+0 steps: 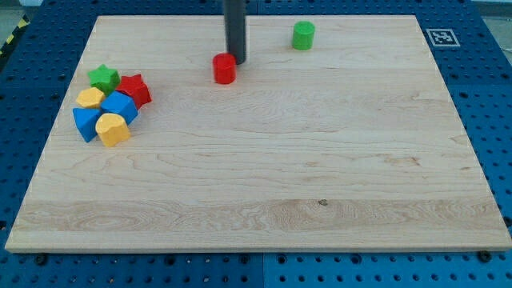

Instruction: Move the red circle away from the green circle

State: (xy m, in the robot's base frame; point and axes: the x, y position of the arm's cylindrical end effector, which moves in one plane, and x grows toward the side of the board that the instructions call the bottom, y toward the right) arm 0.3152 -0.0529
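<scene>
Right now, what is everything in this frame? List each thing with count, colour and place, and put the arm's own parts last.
Wooden board: one, light wood, fills most of the view, on a blue perforated table.
Red circle: one, red, near the top, left of centre.
Green circle: one, green, near the top edge, to the right of the red circle, apart from it.
Green star: one, green, top of the cluster at the view's left.
Red star: one, red, right side of the cluster.
Yellow blocks: two, and, in the cluster.
Blue blocks: two, and, in the cluster.
Marker tag: one, black and white, the board's top right corner.
My tip: one dark rod, at the red circle's upper right edge.
</scene>
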